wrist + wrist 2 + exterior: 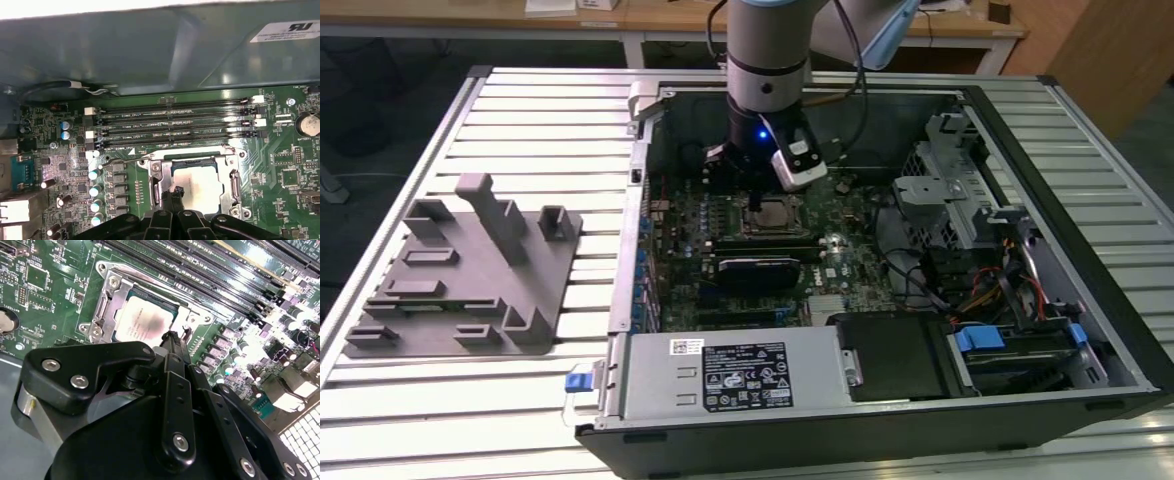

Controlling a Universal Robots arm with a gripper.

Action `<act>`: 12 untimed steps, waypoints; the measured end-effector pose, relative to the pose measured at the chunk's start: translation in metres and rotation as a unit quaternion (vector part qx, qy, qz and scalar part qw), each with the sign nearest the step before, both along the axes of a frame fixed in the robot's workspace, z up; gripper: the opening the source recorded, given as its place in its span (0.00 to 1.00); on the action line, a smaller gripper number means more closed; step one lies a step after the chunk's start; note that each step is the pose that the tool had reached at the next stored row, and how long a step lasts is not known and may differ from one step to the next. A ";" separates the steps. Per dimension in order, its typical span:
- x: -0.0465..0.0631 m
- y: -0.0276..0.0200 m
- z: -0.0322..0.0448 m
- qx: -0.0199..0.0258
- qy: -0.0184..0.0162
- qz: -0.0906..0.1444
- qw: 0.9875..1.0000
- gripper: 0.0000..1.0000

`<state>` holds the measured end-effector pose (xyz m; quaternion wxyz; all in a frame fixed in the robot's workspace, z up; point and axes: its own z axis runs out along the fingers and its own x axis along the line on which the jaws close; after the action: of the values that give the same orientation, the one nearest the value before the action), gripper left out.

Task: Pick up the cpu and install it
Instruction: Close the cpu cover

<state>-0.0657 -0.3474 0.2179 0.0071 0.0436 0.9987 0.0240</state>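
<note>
1 cpu seated in 1 socket frame, 1 gripper above, fingers together.

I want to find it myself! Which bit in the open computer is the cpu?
Look inside the open computer case at the green motherboard. Beside the long black memory slots sits a metal socket frame, just under the gripper. The cpu is the shiny, flat silver square lying inside that frame.
</note>
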 end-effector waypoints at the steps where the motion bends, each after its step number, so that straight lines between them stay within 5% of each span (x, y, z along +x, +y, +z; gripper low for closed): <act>1: 0.000 -0.0001 -0.0001 0.000 -0.003 0.000 1.000 0.11; 4: 0.000 -0.0006 -0.0007 0.003 -0.015 0.000 1.000 0.11; 5: 0.000 -0.0006 -0.0008 0.003 -0.016 0.000 1.000 0.11; 12: 0.011 -0.0006 -0.0009 0.003 -0.016 -0.001 1.000 0.11</act>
<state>-0.0545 -0.3480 0.2171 0.0231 0.0440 0.9984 0.0281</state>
